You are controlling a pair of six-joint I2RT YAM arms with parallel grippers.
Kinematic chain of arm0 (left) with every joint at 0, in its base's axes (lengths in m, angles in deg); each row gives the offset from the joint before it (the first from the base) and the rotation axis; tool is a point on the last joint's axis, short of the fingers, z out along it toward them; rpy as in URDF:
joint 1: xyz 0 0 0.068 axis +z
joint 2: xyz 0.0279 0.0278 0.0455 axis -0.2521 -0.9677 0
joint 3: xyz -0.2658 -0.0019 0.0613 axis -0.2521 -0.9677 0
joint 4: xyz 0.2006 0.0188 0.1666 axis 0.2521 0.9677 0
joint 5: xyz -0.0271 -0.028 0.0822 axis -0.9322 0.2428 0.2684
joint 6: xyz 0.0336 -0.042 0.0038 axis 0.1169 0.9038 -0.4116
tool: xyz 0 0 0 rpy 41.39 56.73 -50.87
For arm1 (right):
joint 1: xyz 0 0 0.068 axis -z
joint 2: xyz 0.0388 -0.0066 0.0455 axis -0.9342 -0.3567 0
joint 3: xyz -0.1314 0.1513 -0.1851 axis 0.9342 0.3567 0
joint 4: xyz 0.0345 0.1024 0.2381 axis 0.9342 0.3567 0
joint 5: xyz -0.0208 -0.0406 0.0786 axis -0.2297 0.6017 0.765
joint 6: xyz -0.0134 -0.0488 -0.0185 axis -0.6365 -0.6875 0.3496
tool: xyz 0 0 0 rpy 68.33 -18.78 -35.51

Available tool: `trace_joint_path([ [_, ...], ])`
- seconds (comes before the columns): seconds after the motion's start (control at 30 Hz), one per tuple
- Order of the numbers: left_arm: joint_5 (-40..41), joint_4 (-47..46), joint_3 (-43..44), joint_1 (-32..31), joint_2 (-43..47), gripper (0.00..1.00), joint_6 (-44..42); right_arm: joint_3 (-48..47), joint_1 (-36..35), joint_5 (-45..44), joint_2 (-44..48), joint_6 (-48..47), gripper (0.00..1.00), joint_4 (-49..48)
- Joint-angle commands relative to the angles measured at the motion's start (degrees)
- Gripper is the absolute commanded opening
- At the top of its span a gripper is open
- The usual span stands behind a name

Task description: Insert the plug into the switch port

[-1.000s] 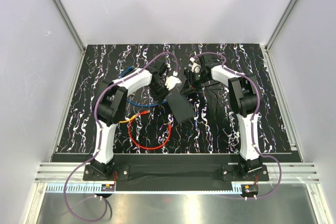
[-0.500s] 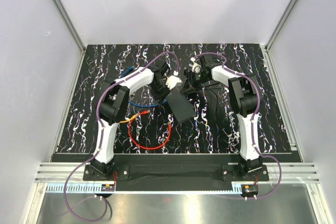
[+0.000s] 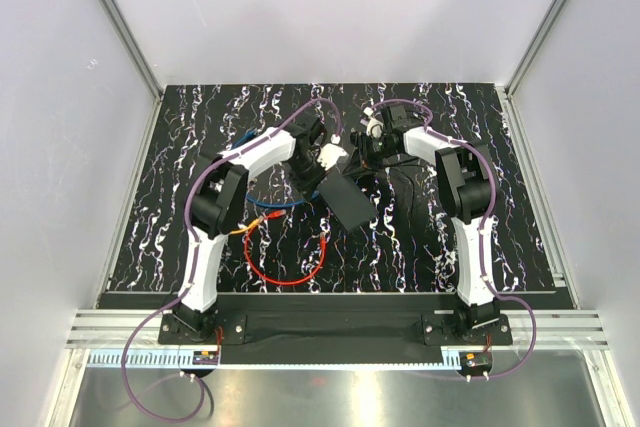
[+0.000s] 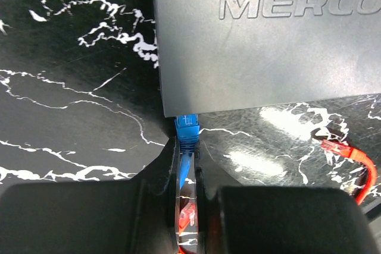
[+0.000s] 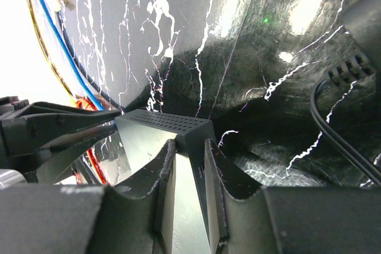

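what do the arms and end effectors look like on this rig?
Same build: left arm and right arm have white links, black joints, purple cables looped outside. The left end effector and right end effector each have two matte black fingers.

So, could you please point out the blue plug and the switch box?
blue plug (image 4: 187,129): left wrist view, on its connector body.
switch box (image 4: 268,57): left wrist view, on its top face.

The left arm (image 3: 213,209) and right arm (image 3: 467,187) are reaching forward and bending inward, their wrists nearly meeting at the centre. The left gripper (image 4: 187,147) is pinching almost shut on the plug (image 4: 187,127). The right gripper (image 5: 189,146) is angling down, its fingers (image 5: 215,168) clamping the switch (image 5: 162,124) by one corner.
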Motion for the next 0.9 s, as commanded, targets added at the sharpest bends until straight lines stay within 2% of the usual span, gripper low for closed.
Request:
trace_joint_path([
  [0.0,-11.38,-27.58,6.31,-4.70,2.19,0.00,2.37,2.47,-5.95,7.33,0.05,3.61,0.25,1.12],
  [0.4,-6.55,-34.62,7.80,-4.70,-0.98,0.00,7.11,4.31,-5.95,7.77,0.22,4.58,0.25,0.32],
  [0.57,-6.89,-33.23,8.24,-4.61,-0.10,0.00,6.41,4.93,-6.04,6.99,0.84,3.36,0.26,1.11],
  [0.73,-8.65,-32.43,1.40,-4.70,3.41,0.00,3.08,2.30,-4.11,4.96,1.98,0.20,0.29,3.66],
  [0.87,-9.27,-32.25,-5.90,-4.61,7.71,0.00,0.18,-0.34,-1.39,3.30,2.42,-2.18,0.36,7.43],
])
